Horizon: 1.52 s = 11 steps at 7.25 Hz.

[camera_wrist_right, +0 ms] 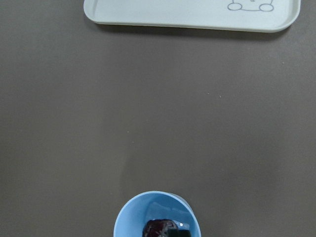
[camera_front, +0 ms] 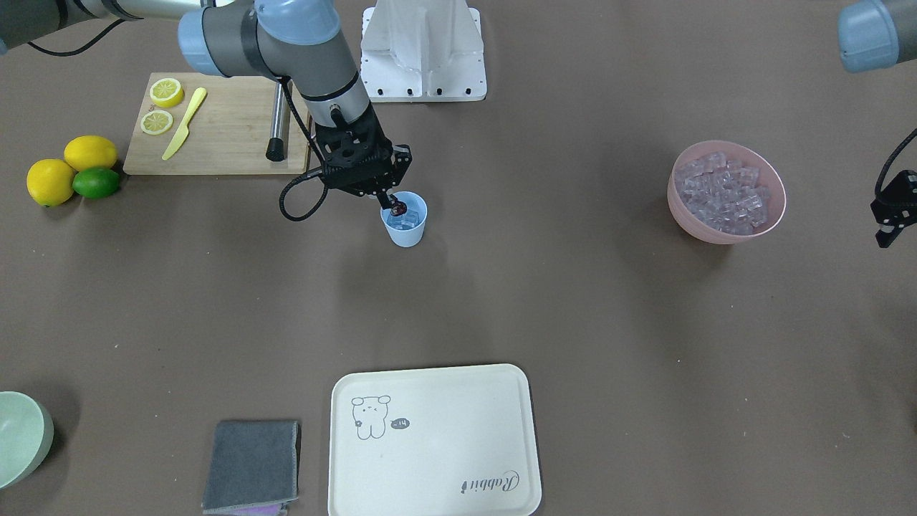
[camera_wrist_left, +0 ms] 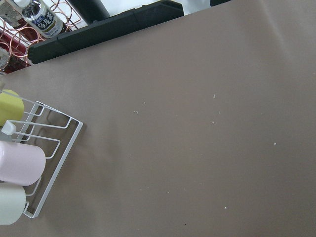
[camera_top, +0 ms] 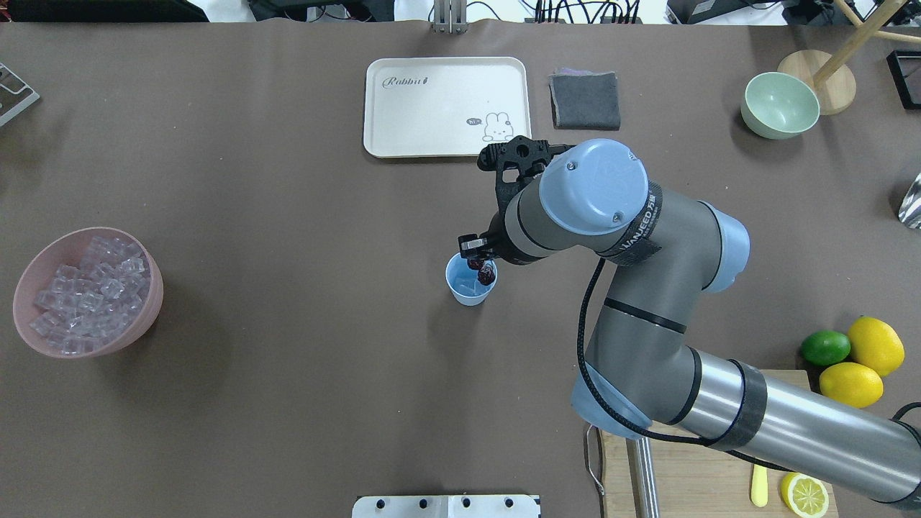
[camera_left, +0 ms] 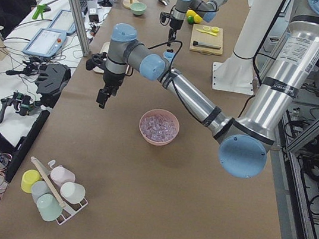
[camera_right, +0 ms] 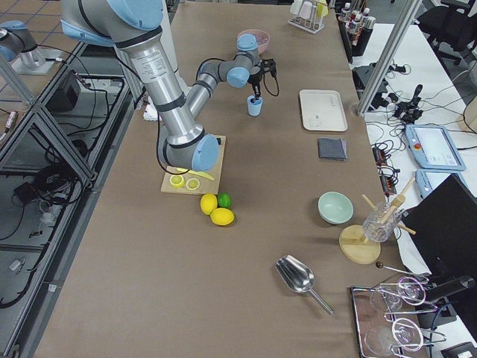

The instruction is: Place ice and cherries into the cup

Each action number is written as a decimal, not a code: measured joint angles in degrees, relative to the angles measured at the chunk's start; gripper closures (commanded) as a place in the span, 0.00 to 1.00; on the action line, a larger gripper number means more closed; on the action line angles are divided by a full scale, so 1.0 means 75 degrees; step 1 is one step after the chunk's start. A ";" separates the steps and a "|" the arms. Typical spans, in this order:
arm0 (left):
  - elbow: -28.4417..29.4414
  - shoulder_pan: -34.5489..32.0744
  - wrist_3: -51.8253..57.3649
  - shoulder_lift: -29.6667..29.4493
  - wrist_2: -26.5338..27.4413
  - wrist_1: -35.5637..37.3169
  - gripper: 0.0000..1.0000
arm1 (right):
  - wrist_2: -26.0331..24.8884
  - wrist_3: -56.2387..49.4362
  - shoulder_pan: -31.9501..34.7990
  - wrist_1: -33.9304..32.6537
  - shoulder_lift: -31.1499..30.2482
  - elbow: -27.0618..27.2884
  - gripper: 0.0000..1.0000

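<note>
one cream tray [camera_top: 432,108] sits at twelve o'clock of the blue cup [camera_top: 468,298] in the overhead view. one pink bowl [camera_top: 138,325] is out at nine, heaped with ice [camera_top: 86,291], too many cubes to count. the cup stands upright, mouth up, a few cubes inside. the right gripper [camera_top: 483,266] pinches the one pair of cherries [camera_top: 487,274] at the cup's mouth; their long axis is unclear. the left gripper [camera_front: 888,228] is out of the overhead frame, and i can't tell how wide it's open.

In the right wrist view the lower edge cuts off the cup [camera_wrist_right: 129,217] and the cherries [camera_wrist_right: 156,229] inside its mouth. The left hand [camera_front: 893,215] is clipped by the front view's edge; its finger gap is unreadable. The ice [camera_front: 402,223] in the cup is too blurred to count.
</note>
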 measured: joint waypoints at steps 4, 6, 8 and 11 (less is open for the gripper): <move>0.0528 -0.0046 0.0055 0.0016 0.0001 -0.0443 0.02 | -0.0022 0.0034 -0.0047 0.0009 0.0108 -0.0019 0.00; 0.0604 -0.0124 0.0060 0.0151 -0.0026 -0.0660 0.02 | -0.0012 0.0260 -0.0039 -0.0001 0.0135 -0.0027 0.00; 0.0573 -0.0286 0.0061 0.0523 -0.0437 -0.0993 0.02 | 0.0169 0.0330 0.0162 -0.0045 0.0128 -0.0006 0.00; 0.0187 -0.0548 0.0442 0.1542 -0.0888 -0.1379 0.02 | 0.1519 0.0008 0.1344 -0.1270 -0.0284 0.0584 0.00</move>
